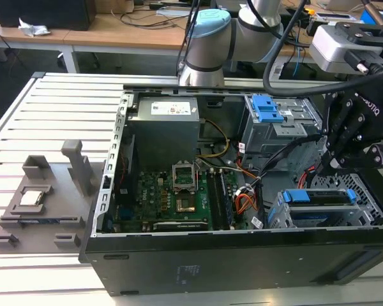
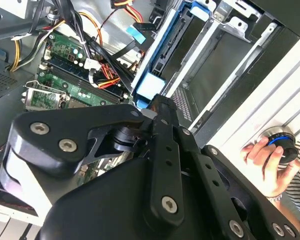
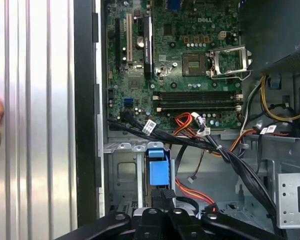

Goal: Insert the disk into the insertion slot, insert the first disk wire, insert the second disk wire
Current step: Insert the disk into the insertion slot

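Since the open computer case (image 1: 179, 268) lies flat on the slatted counter (image 1: 51, 108), the insertion slot (image 1: 276, 220) faces upward at the exterior view's right. Item: the disk (image 1: 322, 196), seated in that slot, blue carrier edge uppermost, beside the wires (image 3: 190, 142). Gripper (image 3: 161, 196) at the carrier's end; fingers (image 3: 170, 200) drawn together, apparently gripping nothing, probably placed for pressing

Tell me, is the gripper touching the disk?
Cannot tell. In the first wrist view the gripper overlaps the disk at its blue end, hiding any contact or gap.
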Controlling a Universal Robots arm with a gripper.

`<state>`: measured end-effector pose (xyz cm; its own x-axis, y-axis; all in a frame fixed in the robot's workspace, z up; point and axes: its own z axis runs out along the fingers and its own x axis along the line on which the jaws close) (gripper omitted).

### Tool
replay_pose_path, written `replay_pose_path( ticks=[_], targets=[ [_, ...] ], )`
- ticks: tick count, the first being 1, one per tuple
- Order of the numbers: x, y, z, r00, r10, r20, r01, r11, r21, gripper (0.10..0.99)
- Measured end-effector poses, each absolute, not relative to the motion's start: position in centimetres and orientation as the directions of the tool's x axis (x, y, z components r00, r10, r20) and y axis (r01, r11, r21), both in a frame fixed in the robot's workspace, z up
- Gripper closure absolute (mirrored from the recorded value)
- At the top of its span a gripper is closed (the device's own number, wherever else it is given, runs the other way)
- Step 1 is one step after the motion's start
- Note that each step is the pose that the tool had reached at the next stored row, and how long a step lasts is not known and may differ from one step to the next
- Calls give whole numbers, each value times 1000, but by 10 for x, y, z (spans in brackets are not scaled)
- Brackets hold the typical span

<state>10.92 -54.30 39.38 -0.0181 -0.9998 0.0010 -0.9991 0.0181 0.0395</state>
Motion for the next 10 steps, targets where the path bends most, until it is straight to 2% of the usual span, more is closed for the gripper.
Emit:
replay_pose_path(
  ticks=[10],
  targets=[
    [132, -543, 376, -18, -1000, 1, -999, 18, 43, 980]
  ],
)
